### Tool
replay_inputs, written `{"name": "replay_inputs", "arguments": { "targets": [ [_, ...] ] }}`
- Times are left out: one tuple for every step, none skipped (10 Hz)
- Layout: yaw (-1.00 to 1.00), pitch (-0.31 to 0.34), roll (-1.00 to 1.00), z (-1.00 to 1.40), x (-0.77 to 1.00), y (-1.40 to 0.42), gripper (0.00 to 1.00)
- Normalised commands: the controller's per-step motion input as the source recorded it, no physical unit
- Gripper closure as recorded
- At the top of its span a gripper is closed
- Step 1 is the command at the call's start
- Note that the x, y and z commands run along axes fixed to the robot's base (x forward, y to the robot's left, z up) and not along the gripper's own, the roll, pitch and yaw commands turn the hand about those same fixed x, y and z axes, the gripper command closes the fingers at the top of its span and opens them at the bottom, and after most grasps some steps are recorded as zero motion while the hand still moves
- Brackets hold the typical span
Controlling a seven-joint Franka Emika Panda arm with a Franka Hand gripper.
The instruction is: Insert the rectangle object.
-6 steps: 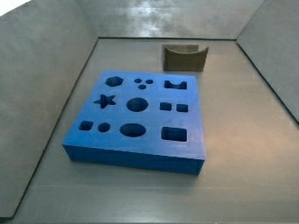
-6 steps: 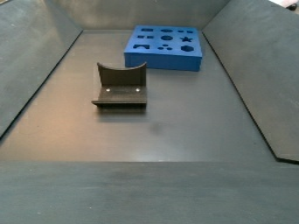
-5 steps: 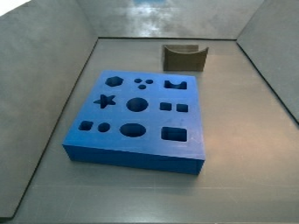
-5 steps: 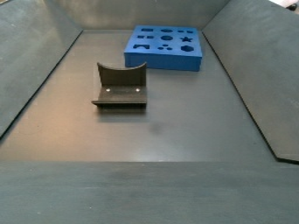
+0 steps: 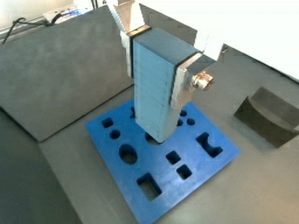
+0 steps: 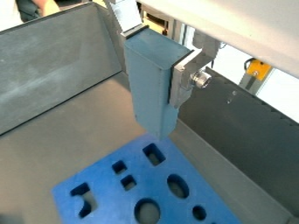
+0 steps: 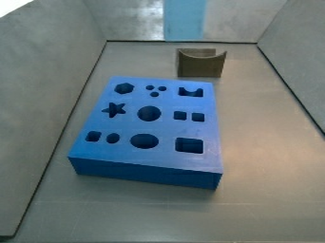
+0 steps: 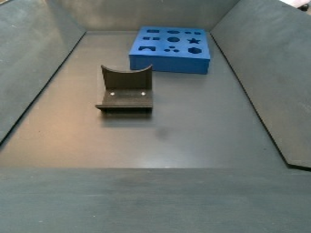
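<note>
My gripper [image 5: 158,54] is shut on the rectangle object [image 5: 156,92], a tall light blue-grey bar held upright between the silver fingers [image 5: 190,80]. It also shows in a wrist view [image 6: 149,92], gripped near its top end by my gripper [image 6: 155,54]. The bar hangs high above the dark blue board [image 5: 163,156] with shaped holes, which shows in both wrist views [image 6: 140,188]. In a side view the bar's lower end [image 7: 185,19] enters at the top edge, above and behind the board [image 7: 152,125]. In a side view [image 8: 173,49] the board lies at the far end; the gripper is out of frame there.
An olive-brown U-shaped holder stands behind the board [image 7: 200,62] and shows in a side view [image 8: 125,91] at mid-floor, and in a wrist view [image 5: 267,116]. Grey sloping walls [image 7: 64,57] enclose the floor on all sides.
The bar's lower end has come into a side view at the top edge; before, that view showed no bar. The board and holder have not moved.
</note>
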Motion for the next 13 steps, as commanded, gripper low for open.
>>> {"name": "replay_inputs", "arguments": {
  "targets": [
    [-0.49,0.321,0.2,0.58,-0.37,0.8,1.0],
    [-0.47,0.304,0.12,0.59,-0.38,0.77,1.0],
    [-0.34,0.198,-0.01,0.42,-0.29,0.52,1.0],
    [-0.17,0.084,-0.06,0.12,-0.13,0.23,1.0],
    [-0.98,-0.056,0.03,-0.95,0.0,-0.07,1.0],
    [-0.93,-0.083,0.04,-0.98,0.0,-0.14,1.0],
    [-0.82,-0.091,0.05,-1.0,0.0,-0.23,1.0],
    [-0.73,-0.086,0.07,-1.0,0.04,-0.29,1.0],
    [-0.4,-0.036,0.1,-1.0,0.27,-0.51,1.0],
    [0.01,-0.013,0.06,-1.0,0.19,-0.52,1.0],
    [0.13,0.0,0.04,-1.0,0.27,-0.44,1.0],
    [0.12,0.0,0.07,-1.0,0.31,-0.35,1.0],
    [0.18,0.0,0.1,-1.0,0.3,-0.25,1.0]
  ]
}}
